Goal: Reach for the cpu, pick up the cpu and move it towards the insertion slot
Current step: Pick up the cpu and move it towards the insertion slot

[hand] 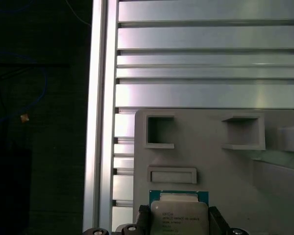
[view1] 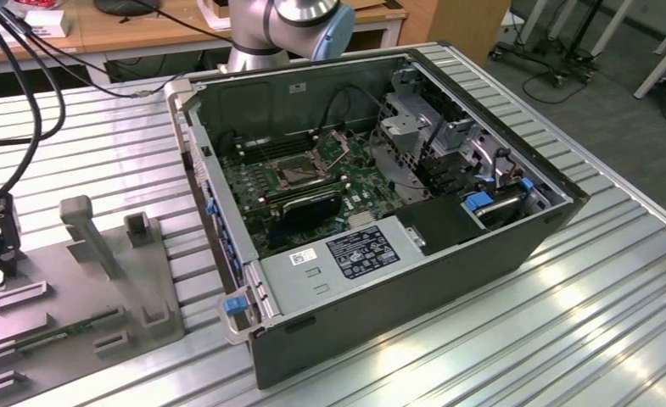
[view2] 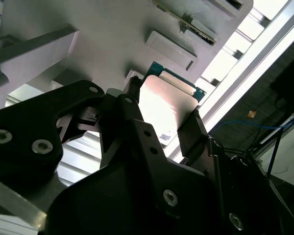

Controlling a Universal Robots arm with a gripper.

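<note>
Jaws closed on the cpu [view2: 166,105], pinching two opposite edges.
It is at the rim of the grey tray [hand: 210,161], by the desk [hand: 210,58] edge; the insertion slot [view1: 291,174] lies well apart inside the open case [view1: 423,280].

**Second wrist view:** the gripper [view2: 162,106] body covers the near part of the cpu [view2: 166,95]. The fingers [view2: 198,134] clamp two opposite edges and hide them.

**First wrist view:** the frame edge cuts off the cpu and both fingers. Whether the cpu touches the tray [hand: 210,161] beneath cannot be told.

**Exterior view:** the top edge cuts off the arm [view1: 282,25]. The left and bottom edges cut off the tray. The slot [view1: 291,174] is too small to show contact detail.
</note>
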